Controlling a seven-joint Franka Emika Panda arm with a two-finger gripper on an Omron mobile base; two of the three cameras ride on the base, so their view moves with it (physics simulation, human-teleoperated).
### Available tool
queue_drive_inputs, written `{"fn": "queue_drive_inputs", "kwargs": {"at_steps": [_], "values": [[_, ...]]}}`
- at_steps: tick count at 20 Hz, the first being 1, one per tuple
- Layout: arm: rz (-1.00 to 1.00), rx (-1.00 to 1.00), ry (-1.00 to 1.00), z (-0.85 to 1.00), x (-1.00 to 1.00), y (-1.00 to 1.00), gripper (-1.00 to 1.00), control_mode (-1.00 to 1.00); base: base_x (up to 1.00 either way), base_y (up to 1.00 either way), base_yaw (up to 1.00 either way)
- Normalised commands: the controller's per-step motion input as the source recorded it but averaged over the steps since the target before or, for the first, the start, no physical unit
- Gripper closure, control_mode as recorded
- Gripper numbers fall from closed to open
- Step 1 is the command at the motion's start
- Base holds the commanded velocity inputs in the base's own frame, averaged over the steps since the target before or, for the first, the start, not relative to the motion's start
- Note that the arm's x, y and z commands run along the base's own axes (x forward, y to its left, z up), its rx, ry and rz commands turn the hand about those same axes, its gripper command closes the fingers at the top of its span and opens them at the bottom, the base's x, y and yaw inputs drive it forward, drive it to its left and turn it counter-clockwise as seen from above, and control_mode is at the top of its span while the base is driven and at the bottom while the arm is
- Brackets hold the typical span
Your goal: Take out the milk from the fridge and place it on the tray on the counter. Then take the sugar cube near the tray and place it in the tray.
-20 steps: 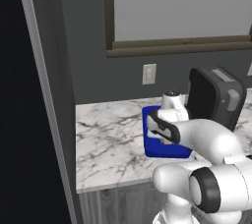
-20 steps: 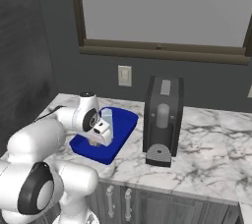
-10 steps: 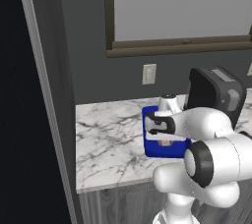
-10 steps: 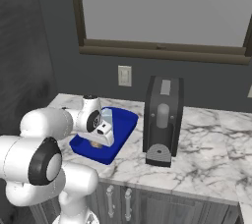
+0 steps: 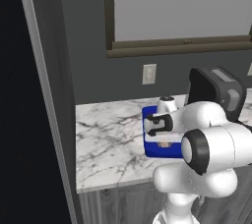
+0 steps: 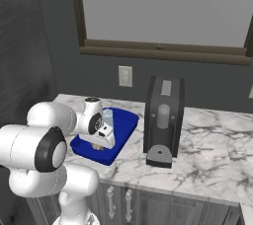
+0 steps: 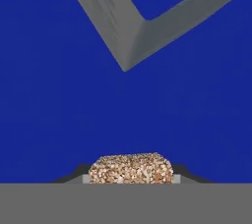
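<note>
the end effector (image 7: 132, 181) is clenched on the sugar cube (image 7: 131, 168), which sits right over the blue tray (image 7: 59, 110) floor, with the milk (image 7: 118, 16) carton's base just ahead.

In the hand view the lower part of the sugar cube (image 7: 131, 168) is cut off at the bottom. In the left base view, centre right, the arm hides much of the tray (image 5: 156, 148).

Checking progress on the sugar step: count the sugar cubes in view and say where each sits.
1. The sugar cube sits between the fingertips of the gripper, over the floor of the tray. The arm may hide others on the counter.
</note>
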Motion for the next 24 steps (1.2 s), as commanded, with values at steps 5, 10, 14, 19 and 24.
{"fn": "queue_drive_inputs", "kwargs": {"at_steps": [5, 10, 14, 19, 24], "values": [[0.00, 0.00, -0.01, 0.04, -0.10, 0.00, -1.00, -1.00, 0.00, 0.00, 0.00], [0.00, 0.01, -0.06, 0.31, -0.17, 0.01, -1.00, -1.00, 0.00, 0.00, 0.00], [0.00, 0.00, -0.08, 0.71, -0.35, 0.12, -1.00, -1.00, 0.00, 0.00, 0.00], [0.00, 0.00, -0.07, 0.98, -0.58, 0.06, -1.00, -1.00, 0.00, 0.00, 0.00], [0.00, 0.00, -0.02, 0.97, -0.49, 0.01, -1.00, -1.00, 0.00, 0.00, 0.00]]}}
